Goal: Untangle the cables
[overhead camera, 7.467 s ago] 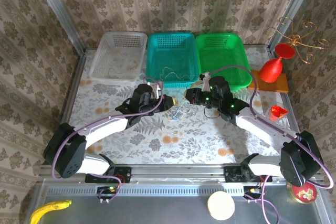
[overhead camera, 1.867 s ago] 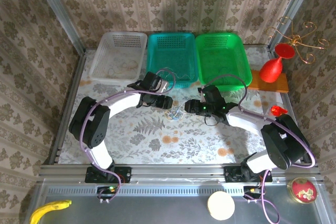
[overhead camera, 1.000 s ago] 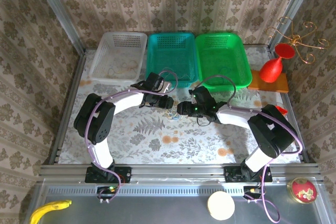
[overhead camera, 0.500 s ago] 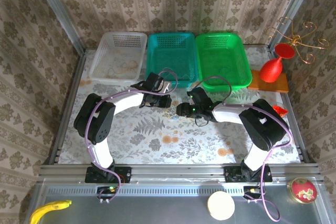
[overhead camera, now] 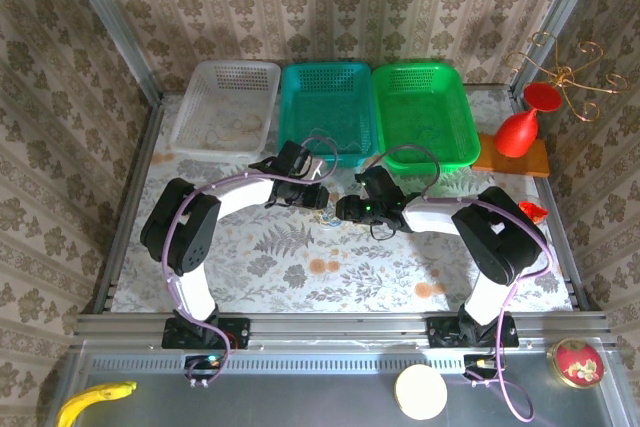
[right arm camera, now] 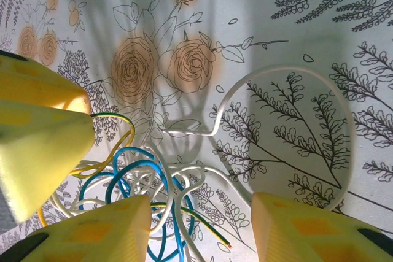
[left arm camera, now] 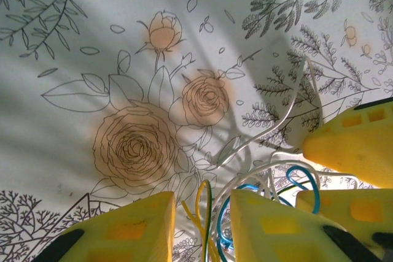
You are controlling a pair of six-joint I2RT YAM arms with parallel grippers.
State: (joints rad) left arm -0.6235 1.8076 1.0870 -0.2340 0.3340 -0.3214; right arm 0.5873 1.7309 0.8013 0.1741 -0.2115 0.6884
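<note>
Both sets of jaws are standing parted, clasping nothing. The left gripper (left arm camera: 202,205) is straddling the cables (right arm camera: 146,182) bunched on the table (overhead camera: 300,269), and the right gripper (right arm camera: 201,210) is hovering opposite. Grasping seems underway; next, each is needing a separate strand to pinch.

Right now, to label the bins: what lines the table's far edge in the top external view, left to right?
White plastic mesh basket, teal plastic mesh basket, green plastic mesh basket, red goblet.

Left claw (left arm camera: 201,214), right claw (right arm camera: 201,214) parted.
</note>
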